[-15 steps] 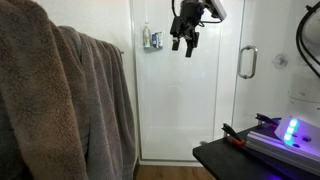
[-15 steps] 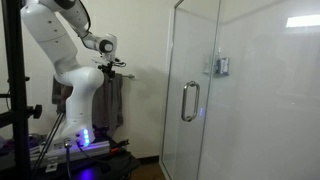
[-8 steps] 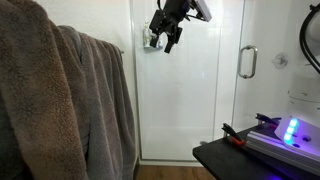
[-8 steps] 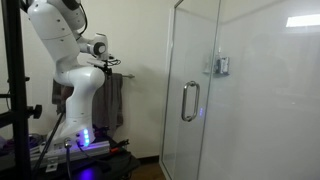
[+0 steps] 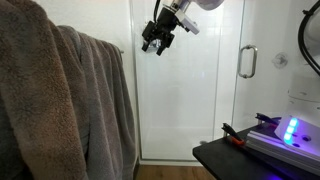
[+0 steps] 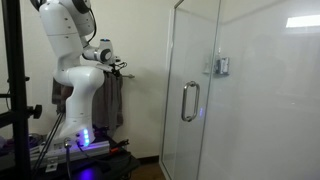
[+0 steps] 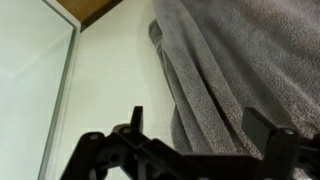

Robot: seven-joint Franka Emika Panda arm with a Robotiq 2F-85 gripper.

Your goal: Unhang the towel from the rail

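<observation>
The taupe-grey towel hangs in long folds over the thin silver rail at the left of an exterior view. It also shows small behind the arm in an exterior view, and it fills the upper right of the wrist view. My gripper is open and empty. It hangs in the air at rail height, a little to the right of the rail's end cap and apart from the towel. In the wrist view its two fingers stand apart in front of the towel's folds.
A lighter tan-brown towel hangs closest to the camera at the far left. A glass shower door with a curved chrome handle stands behind the gripper, also seen in an exterior view. A dark table with a blue-lit device is at the lower right.
My gripper has moved left across the shower door toward the rail and the towels, staying open. The towels have not moved.
</observation>
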